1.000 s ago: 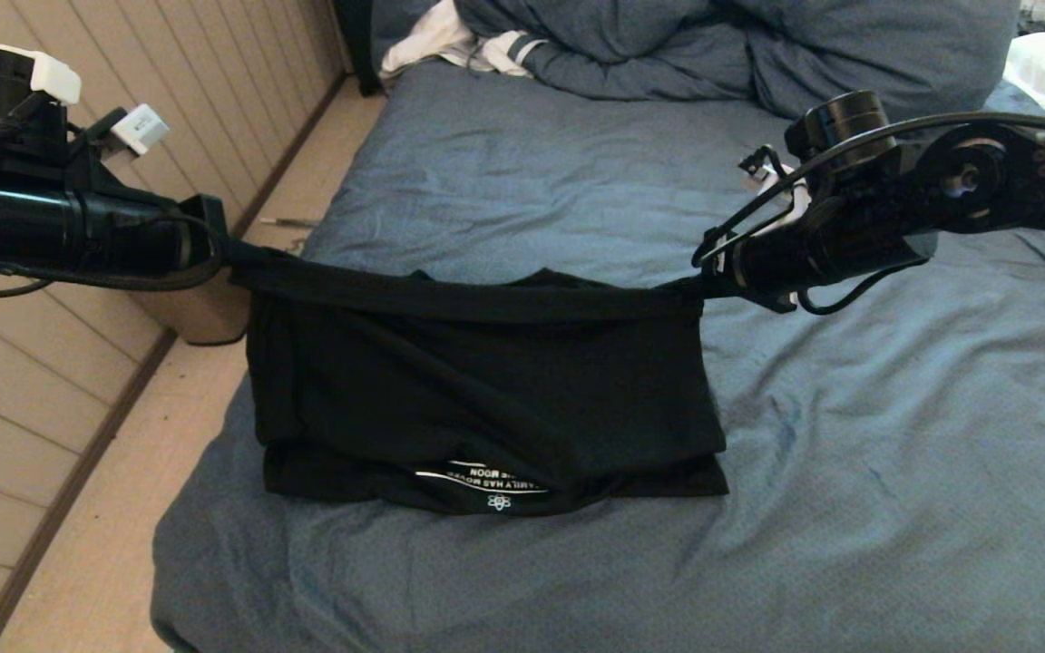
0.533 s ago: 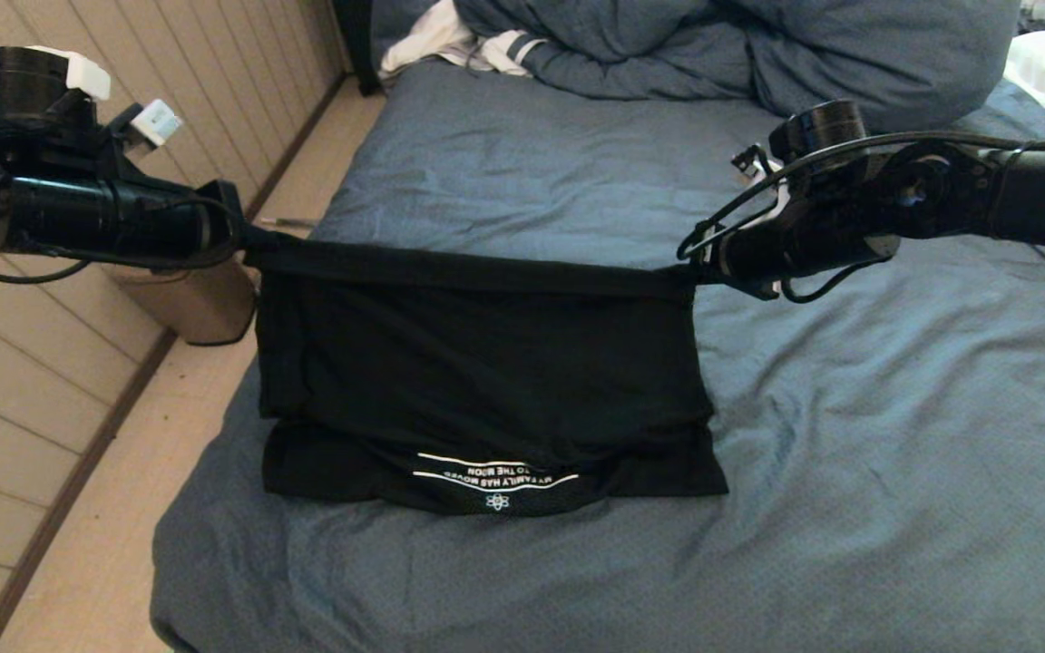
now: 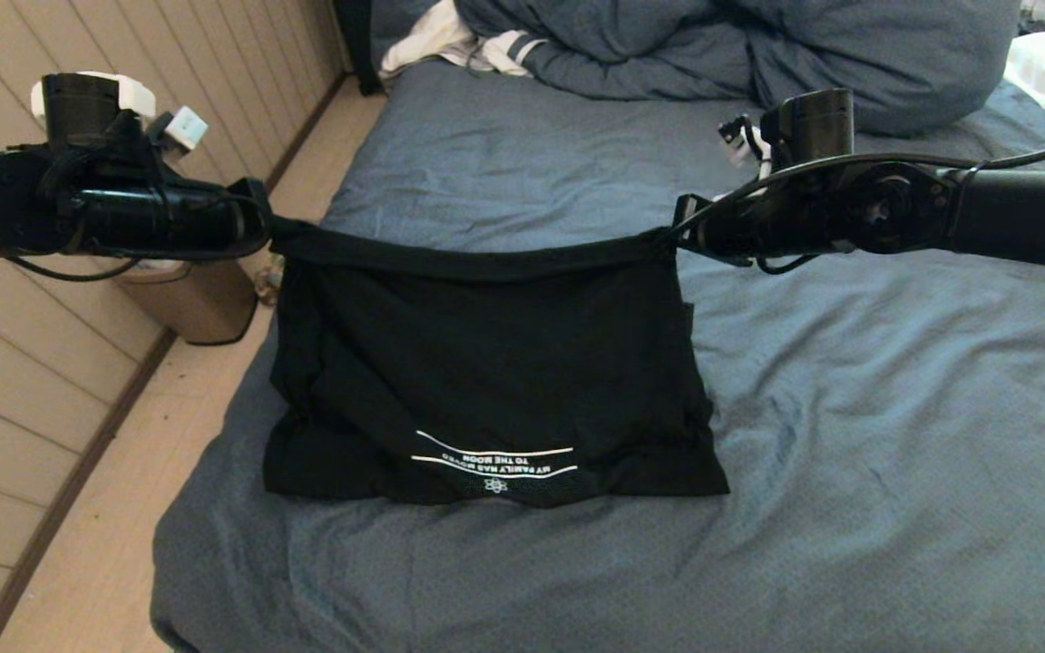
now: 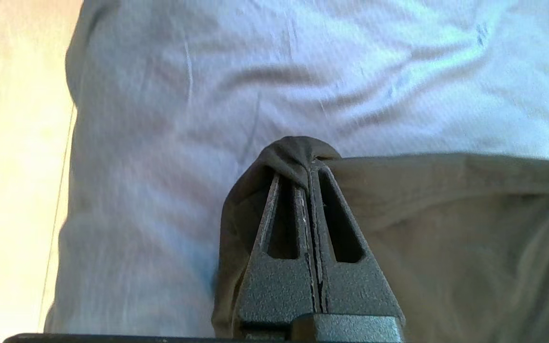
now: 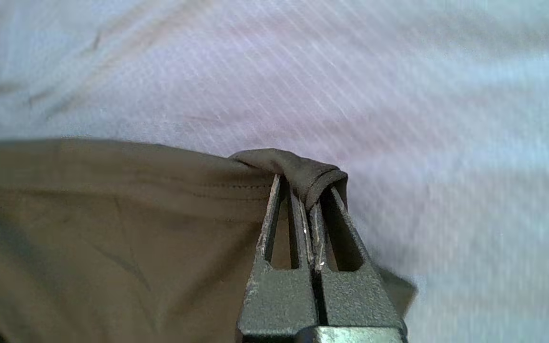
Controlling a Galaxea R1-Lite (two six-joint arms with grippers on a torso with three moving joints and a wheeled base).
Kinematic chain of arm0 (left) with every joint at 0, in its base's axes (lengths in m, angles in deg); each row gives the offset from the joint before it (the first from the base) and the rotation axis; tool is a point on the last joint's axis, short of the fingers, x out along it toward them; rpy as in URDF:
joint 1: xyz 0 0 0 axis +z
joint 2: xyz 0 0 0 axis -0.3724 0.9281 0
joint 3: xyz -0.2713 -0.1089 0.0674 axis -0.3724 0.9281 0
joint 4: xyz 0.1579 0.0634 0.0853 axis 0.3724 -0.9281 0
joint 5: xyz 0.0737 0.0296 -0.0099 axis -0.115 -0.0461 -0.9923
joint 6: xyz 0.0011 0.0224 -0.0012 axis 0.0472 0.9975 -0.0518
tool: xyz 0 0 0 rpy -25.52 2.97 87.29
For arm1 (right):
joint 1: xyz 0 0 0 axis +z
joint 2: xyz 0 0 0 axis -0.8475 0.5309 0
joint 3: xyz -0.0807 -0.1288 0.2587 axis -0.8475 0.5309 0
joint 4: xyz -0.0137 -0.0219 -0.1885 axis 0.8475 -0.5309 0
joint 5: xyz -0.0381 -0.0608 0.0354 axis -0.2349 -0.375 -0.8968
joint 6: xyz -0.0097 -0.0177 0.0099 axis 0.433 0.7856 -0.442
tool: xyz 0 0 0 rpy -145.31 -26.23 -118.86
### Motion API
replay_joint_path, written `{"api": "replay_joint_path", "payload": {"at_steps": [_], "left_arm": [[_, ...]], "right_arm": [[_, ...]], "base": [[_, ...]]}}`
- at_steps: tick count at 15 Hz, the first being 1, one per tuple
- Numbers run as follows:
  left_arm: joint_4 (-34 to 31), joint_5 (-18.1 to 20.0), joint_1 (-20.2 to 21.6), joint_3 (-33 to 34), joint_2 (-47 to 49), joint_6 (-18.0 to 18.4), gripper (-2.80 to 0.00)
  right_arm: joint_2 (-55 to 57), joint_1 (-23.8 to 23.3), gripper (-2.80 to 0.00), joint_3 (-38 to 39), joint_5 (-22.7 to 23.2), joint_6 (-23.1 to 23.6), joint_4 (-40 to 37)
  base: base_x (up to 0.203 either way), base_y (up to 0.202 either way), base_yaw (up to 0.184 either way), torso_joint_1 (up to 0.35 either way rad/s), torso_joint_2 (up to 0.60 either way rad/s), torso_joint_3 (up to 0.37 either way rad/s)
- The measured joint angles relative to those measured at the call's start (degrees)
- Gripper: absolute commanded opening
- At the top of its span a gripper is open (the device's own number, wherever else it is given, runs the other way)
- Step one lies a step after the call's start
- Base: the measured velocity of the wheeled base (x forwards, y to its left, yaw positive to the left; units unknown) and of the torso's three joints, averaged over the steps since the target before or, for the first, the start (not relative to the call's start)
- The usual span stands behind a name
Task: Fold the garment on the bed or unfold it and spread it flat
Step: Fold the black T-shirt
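I see the garment, soft matte black jersey, hanging as a rough rectangle with its lower edge bunched on the bed, whose slate-blue sheet is wrinkled and finely woven. White lettering runs upside-down near the bottom edge. My left end effector is pinched fully closed on one top corner, fabric bulging over its slotted, grainy black fingers; my right end effector is clamped the same way on the other corner. Compared with a second ago, both corners sit farther forward, the top hem is pulled straighter, and the lower fold has opened, showing more of the lettering.
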Motion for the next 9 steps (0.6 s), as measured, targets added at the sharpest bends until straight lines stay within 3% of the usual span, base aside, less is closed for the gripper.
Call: {"api": "replay_joint_path", "payload": {"at_steps": [4, 5, 6, 9], "left_arm": [[3.7, -0.1, 0.0, 0.9, 3.0, 0.1, -2.8], [3.7, -0.3, 0.0, 0.9, 3.5, 0.1, -2.8], [3.3, -0.5, 0.0, 0.6, 3.9, 0.1, 0.0], [3.5, -0.6, 0.0, -0.1, 4.4, 0.0, 0.0]], "right_arm": [[1.9, 0.8, -2.8, 0.1, -1.9, 3.1, 0.2], [2.3, 0.8, 0.0, 0.1, -2.0, 3.1, 0.2], [2.6, 0.8, 0.0, 0.1, -2.0, 3.2, 0.1], [3.1, 0.4, 0.0, 0.1, -2.0, 3.6, 0.1]], "base": [[0.0, 0.0, 0.0, 0.0, 0.0, 0.0], [0.0, 0.0, 0.0, 0.0, 0.0, 0.0], [0.0, 0.0, 0.0, 0.0, 0.0, 0.0], [0.0, 0.0, 0.0, 0.0, 0.0, 0.0]]}}
